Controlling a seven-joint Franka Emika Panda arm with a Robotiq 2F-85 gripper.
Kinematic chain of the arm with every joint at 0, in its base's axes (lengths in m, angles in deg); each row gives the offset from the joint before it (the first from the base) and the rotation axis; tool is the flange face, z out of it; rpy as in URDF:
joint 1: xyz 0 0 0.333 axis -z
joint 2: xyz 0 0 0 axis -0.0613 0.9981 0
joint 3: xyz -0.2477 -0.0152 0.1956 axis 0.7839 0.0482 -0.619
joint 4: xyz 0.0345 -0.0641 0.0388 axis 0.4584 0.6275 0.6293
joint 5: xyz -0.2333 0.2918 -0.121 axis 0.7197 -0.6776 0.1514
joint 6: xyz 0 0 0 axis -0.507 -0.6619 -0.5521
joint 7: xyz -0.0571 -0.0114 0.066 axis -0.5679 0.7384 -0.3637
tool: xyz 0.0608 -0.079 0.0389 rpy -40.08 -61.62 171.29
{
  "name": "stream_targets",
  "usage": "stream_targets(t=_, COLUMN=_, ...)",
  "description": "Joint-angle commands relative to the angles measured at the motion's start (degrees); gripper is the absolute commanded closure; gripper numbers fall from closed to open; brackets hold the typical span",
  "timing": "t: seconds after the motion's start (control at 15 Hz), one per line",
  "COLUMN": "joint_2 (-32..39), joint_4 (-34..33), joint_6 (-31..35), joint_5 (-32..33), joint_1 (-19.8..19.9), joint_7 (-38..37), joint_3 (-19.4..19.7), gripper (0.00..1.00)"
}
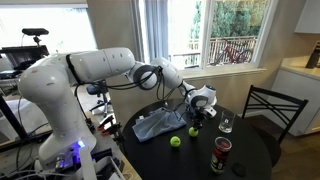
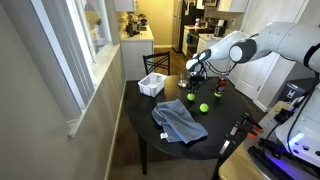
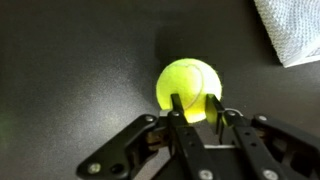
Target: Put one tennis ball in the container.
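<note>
One tennis ball, fuzzy yellow-green, lies on the dark round table right in front of my gripper. The fingers stand close together with a narrow gap and overlap the ball's lower part without clasping it. In both exterior views the gripper hovers just above this ball. A second tennis ball lies a little apart from it. The container, a white basket, stands at the table's edge near the window.
A crumpled grey-blue cloth lies on the table; its corner shows in the wrist view. A glass and a tennis ball can with a red label stand nearby. A black chair is beside the table.
</note>
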Motion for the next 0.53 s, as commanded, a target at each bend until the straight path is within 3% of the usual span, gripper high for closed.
stream_targets(t=0.0, joint_2=0.00, joint_4=-2.31, joint_6=-3.95, joint_5=0.86, joint_1=1.54, joint_7=1.44, joint_3=-1.85, gripper=0.99)
stream_targets(t=0.47, joint_2=-0.21, joint_4=-5.13, joint_6=-6.79, joint_5=0.99, joint_1=1.61, joint_7=1.24, joint_3=-2.13, gripper=1.00)
